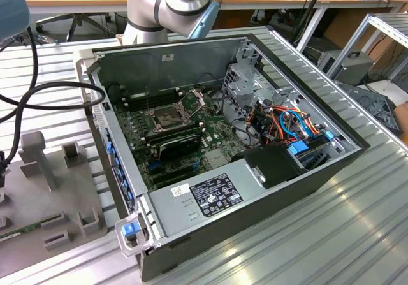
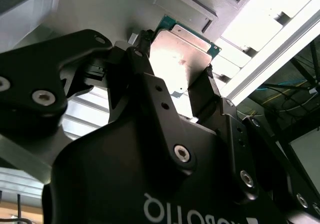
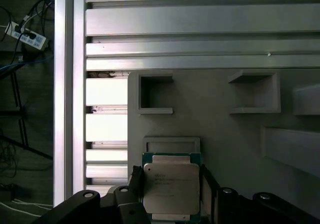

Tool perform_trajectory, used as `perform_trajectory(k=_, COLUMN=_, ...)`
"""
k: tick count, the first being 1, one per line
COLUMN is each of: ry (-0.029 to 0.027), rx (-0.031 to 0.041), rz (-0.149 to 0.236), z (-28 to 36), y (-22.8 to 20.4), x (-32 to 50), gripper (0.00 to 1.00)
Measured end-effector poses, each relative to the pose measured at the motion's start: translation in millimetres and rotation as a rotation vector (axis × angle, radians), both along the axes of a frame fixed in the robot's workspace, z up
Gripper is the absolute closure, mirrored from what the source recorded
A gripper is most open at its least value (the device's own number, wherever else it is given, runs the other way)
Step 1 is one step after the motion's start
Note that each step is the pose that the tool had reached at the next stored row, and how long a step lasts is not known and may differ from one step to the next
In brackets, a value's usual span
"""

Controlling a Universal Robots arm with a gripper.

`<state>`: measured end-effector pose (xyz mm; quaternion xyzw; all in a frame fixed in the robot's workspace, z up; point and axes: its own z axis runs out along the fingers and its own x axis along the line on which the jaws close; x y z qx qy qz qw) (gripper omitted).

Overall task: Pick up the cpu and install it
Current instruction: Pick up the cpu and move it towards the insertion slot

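The cpu, a small flat square with a pale silver face and a green rim, sits between the black fingers of my gripper, which is shut on its two opposite edges. In the second wrist view the cpu shines between the same fingers of the gripper. Just beyond it lies a shallow square recess of a grey fixture plate. In the exterior view the dark socket on the green motherboard has its metal frame hinged open.
The open computer case lies on a slatted aluminium table, with drive cages and cables at the exterior view's right. The grey fixture plate with raised blocks is at its left, under a black cable. The table's edge rail runs beside the fixture.
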<state>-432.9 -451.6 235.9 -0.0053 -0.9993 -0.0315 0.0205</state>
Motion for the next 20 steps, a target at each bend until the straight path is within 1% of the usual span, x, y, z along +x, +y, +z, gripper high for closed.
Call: perform_trajectory(k=20, ry=0.0000, rx=0.0023, rz=0.000, z=6.7, y=0.0, x=0.0, gripper=0.45)
